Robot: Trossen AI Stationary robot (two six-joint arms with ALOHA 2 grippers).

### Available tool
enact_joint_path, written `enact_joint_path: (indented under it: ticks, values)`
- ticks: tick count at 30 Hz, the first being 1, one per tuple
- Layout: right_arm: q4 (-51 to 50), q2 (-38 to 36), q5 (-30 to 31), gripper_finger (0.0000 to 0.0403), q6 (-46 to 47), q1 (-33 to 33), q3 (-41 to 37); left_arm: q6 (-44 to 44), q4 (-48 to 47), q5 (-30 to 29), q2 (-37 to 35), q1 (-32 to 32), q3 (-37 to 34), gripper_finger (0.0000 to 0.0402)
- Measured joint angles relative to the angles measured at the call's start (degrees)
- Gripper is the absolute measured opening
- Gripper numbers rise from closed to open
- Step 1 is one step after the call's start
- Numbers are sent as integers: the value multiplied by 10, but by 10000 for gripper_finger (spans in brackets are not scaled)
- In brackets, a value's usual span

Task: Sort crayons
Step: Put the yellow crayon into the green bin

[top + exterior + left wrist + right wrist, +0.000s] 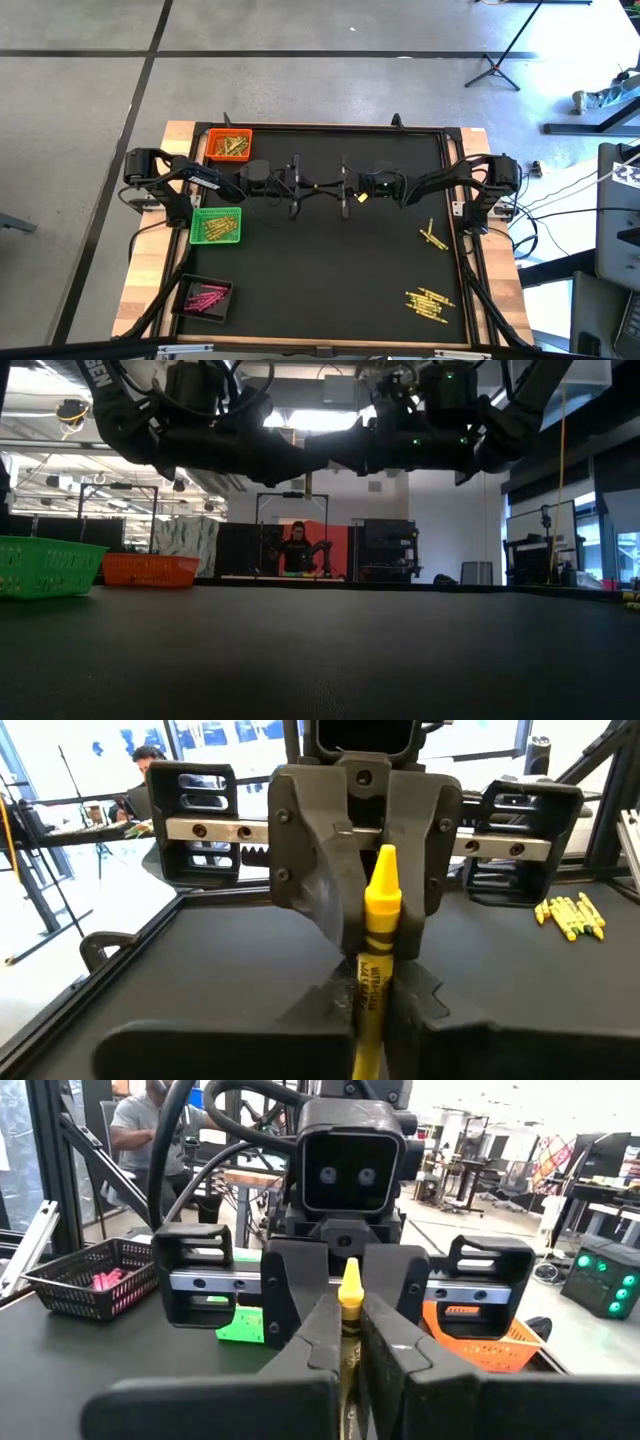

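Gripping one yellow crayon (380,935) jointly, left gripper (296,186) and right gripper (345,188) meet mid-table, both clamped shut; handover step: right should release.

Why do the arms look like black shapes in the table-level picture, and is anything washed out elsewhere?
Low view: bright ceiling lights behind the arms leave them as dark silhouettes. Left wrist view: the windows are blown out white, yet the yellow crayon is sharp. Right wrist view: the room behind glares at the upper right. High view: glare on the floor at the right, faint shadows.

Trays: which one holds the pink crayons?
The black tray, at the mat's near-left corner. The green tray and orange tray beyond it hold yellowish crayons.
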Motion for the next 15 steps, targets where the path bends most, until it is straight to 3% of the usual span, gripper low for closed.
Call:
enact_joint_path:
  ticks: [3, 8, 15]
  values:
    - [-5, 0, -5, 34, 5, 0, 0, 0, -10, 0, 0, 0, 0, 9]
    - [-91, -42, -11, 111, 5, 1, 0, -1, -59, -3, -9, 0, 0, 11]
    - [-296, -122, -11, 175, -15, 1, -15, 26, -277, -3, -103, 0, 0, 11]
